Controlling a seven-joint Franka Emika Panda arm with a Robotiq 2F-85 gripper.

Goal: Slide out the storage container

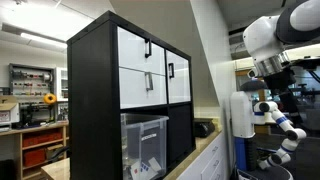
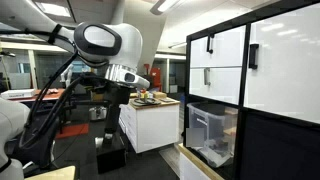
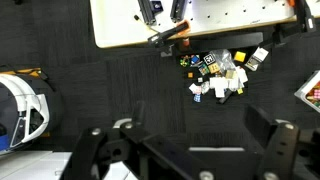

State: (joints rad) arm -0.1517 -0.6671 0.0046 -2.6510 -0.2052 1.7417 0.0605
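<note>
The storage container [image 1: 146,143] is a clear plastic bin with a thick rim, sitting in a lower cubby of the black cabinet [image 1: 92,100]. It also shows in an exterior view [image 2: 212,135], with papers inside. My arm [image 1: 268,38] hangs well away from the cabinet. My gripper [image 2: 110,157] points down at the floor, several bin widths from the container. In the wrist view the gripper [image 3: 185,150] is open and empty, its black fingers spread wide over dark carpet. The container is out of the wrist view.
White drawers with black handles [image 1: 148,62] fill the upper cubbies. A white counter cabinet [image 2: 150,122] with items on top stands behind the arm. Small loose items [image 3: 222,72] lie on the floor by a table edge [image 3: 130,40]. A white and blue robot [image 1: 280,120] stands nearby.
</note>
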